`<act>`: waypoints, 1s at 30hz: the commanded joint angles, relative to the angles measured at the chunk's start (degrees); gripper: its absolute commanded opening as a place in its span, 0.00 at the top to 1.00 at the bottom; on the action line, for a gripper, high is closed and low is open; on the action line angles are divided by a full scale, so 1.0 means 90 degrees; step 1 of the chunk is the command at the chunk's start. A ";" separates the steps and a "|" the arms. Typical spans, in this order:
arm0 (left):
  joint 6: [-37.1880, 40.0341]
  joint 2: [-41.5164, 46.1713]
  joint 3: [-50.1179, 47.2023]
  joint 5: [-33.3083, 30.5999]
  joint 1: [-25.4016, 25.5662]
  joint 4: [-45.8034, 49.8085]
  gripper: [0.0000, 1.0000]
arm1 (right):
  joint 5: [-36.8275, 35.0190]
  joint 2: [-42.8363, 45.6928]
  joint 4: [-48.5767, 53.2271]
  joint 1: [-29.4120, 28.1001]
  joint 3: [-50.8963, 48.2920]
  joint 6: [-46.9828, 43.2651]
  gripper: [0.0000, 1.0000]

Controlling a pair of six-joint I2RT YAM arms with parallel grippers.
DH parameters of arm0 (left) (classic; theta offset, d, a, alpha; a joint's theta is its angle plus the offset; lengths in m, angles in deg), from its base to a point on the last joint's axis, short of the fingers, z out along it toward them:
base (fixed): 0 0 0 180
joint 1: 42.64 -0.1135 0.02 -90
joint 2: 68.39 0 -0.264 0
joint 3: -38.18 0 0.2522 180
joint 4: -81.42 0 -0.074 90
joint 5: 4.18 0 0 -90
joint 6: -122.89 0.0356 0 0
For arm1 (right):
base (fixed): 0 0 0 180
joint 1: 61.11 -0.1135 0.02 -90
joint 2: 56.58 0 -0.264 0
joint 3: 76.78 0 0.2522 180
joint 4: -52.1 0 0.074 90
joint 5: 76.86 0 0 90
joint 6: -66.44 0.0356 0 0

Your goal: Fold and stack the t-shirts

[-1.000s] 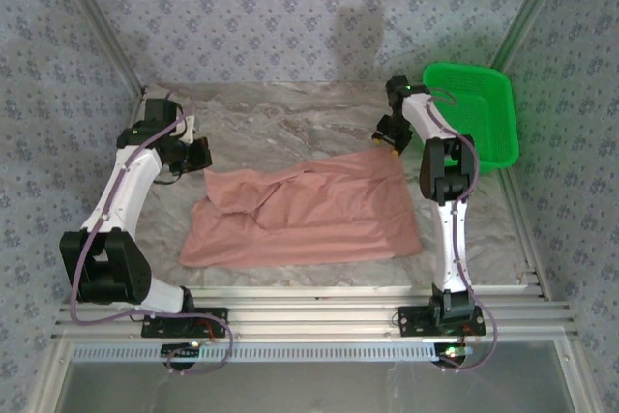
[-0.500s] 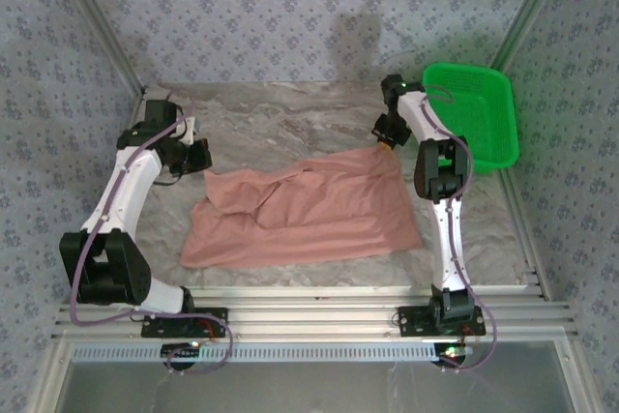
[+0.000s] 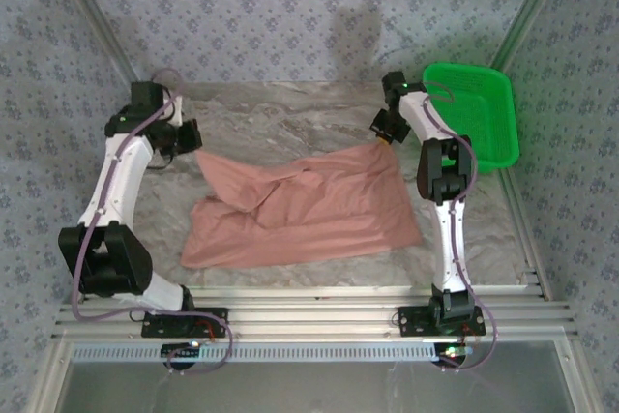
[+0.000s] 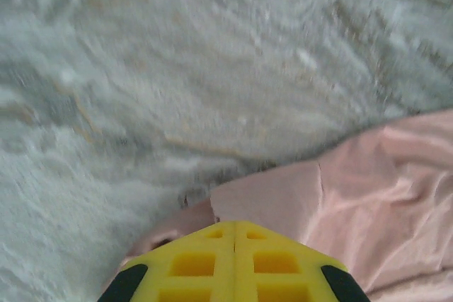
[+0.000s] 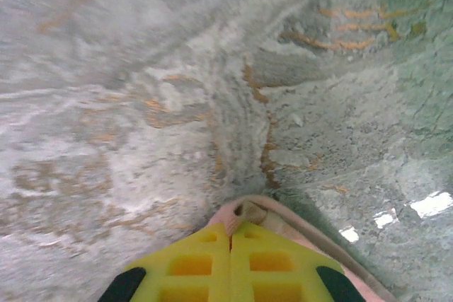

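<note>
Left gripper (image 3: 190,138) has its yellow fingers pressed together on the far left corner of the soft salmon-pink cloth t-shirt (image 3: 309,205). In the left wrist view the pads meet with no gap (image 4: 235,230) and the pink cloth (image 4: 368,196) comes out from under them. Right gripper (image 3: 385,131) is likewise clamped on the far right corner; its wrist view shows the two pads closed (image 5: 230,235) with a rolled hem (image 5: 249,210) pinched at the tips. Change over the last second: the left gripper has gone back and outward towards the far left of the grey marbled table top (image 3: 290,108), and the corner it holds went with it, so the shirt's far left edge now reaches further up the table than before. The right gripper shifted only slightly towards the far edge and is still moving, having closed on its corner about half a second ago. The near hem has not moved and lies flat towards the arm bases. The shirt sits mid-table, just beside but not touching the green plastic basket (image 3: 474,113) at the far right. Judgement: this is the spreading step, drawing the far edge taut between the two grippers before any fold. The far edge looks straighter, but a diagonal fold of doubled cloth remains in the left half. That will likely need more outward pull or a lift and shake before folding can begin. Nothing is folded or stacked yet.
</note>
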 commanded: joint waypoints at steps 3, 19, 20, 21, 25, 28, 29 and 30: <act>0.0188 -0.0607 0.1089 -0.0112 -0.0267 0.0086 1.00 | 0.0156 0.0502 -0.0268 0.0195 -0.0089 -0.0268 1.00; 0.0928 -0.2495 0.4061 -0.0722 -0.0278 0.0425 1.00 | 0.0005 0.1022 -0.1138 0.0350 -0.0720 -0.0480 1.00; 0.0930 -0.2607 0.4221 -0.0718 -0.0273 0.0415 1.00 | 0.0000 0.1025 -0.1168 0.0357 -0.0725 -0.0700 1.00; 0.0927 -0.2708 0.4367 -0.0734 -0.0255 0.0406 1.00 | -0.0033 0.1025 -0.1169 0.0356 -0.0715 -0.0719 1.00; 0.0909 -0.3096 0.4871 -0.0820 -0.0056 0.0295 1.00 | -0.0063 0.0988 -0.1228 0.0359 -0.0712 -0.0749 1.00; 0.0960 -0.3464 0.5242 -0.0996 0.0187 0.0211 1.00 | -0.0049 0.0919 -0.1217 0.0361 -0.0691 -0.0747 1.00; 0.0998 -0.3582 0.5337 -0.1078 0.0257 0.0168 1.00 | -0.0050 0.0892 -0.1241 0.0363 -0.0674 -0.0753 1.00; 0.1028 -0.3715 0.5442 -0.1172 0.0329 0.0117 1.00 | -0.0079 0.0855 -0.1251 0.0360 -0.0657 -0.0754 1.00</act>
